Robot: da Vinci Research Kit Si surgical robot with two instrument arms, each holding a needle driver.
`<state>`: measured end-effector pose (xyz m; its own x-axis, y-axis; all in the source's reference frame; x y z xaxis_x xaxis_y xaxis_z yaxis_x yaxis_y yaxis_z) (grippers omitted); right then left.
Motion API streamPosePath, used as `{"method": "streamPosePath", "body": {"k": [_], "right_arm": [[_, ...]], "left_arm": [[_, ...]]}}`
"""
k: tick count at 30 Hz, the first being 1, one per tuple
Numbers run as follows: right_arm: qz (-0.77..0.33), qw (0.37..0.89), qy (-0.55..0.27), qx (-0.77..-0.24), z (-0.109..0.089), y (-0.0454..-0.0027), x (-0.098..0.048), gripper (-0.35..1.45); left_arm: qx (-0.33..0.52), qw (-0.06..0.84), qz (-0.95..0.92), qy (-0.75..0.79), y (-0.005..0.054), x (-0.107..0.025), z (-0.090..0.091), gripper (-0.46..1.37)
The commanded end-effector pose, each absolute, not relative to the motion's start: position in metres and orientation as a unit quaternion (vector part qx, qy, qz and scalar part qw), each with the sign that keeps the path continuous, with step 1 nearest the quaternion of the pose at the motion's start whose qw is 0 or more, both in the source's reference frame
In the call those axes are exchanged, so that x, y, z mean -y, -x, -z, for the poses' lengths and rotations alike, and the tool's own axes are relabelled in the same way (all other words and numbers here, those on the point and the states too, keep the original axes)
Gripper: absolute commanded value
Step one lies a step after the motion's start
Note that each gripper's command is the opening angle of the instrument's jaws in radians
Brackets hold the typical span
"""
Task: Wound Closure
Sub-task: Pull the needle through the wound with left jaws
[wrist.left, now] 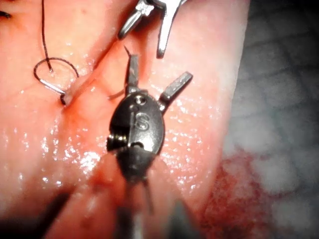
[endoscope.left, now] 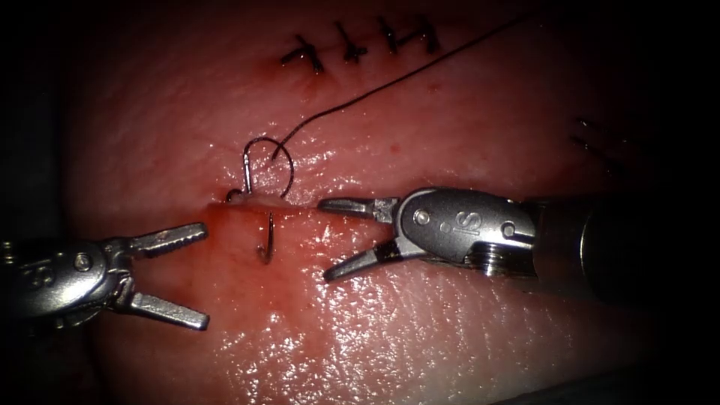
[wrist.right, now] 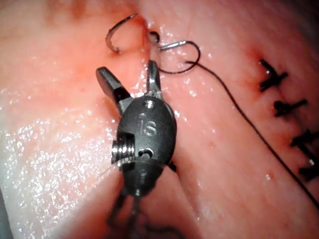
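The curved needle (endoscope.left: 267,161) sits in the tissue (endoscope.left: 420,330) across the cut (endoscope.left: 259,204). Its tail arcs above the cut with the dark thread (endoscope.left: 390,82) attached. Its pointed end (endoscope.left: 266,244) sticks out below the cut. Neither tool holds it. My left tool (endoscope.left: 204,276) hangs open just left of the needle's point, with nothing in it. My right tool (endoscope.left: 324,240) is open to the needle's right, also with nothing in it. In the right wrist view the right tool (wrist.right: 125,68) gapes close to the needle (wrist.right: 119,30). In the left wrist view the left tool (wrist.left: 159,67) is open.
Several finished dark stitches (endoscope.left: 360,45) line the tissue farther back, seen too in the right wrist view as stitches (wrist.right: 289,129). The thread (wrist.right: 249,124) trails off toward them. Red fluid (endoscope.left: 225,221) wets the cut's left end. A stained cloth (wrist.left: 249,199) lies beside the tissue.
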<state>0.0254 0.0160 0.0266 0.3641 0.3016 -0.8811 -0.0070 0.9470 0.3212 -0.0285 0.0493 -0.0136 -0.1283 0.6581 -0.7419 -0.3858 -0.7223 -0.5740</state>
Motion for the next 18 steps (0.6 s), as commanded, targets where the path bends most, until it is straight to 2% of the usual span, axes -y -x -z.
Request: {"method": "streamPosePath", "body": {"k": [1, 5, 11, 18], "right_arm": [[-0.094, 0.815, -0.134, -0.556, -0.0265, -0.0254, -0.0160, 1.03], [-0.093, 0.815, -0.134, -0.556, -0.0265, -0.0252, -0.0160, 1.03], [-0.093, 0.815, -0.135, -0.557, -0.0264, -0.0252, -0.0159, 1.03], [-0.093, 0.814, -0.135, -0.557, -0.0264, -0.0252, -0.0158, 1.03]], "left_arm": [[0.122, 0.354, -0.746, 0.550, 0.0287, -0.0492, 0.0131, 0.67], [0.121, 0.348, -0.769, 0.523, 0.0292, -0.0490, 0.0115, 0.72], [0.110, 0.348, -0.775, 0.516, 0.0302, -0.0489, 0.0096, 0.64], [0.095, 0.340, -0.792, 0.498, 0.0314, -0.0486, 0.0070, 0.69]]}}
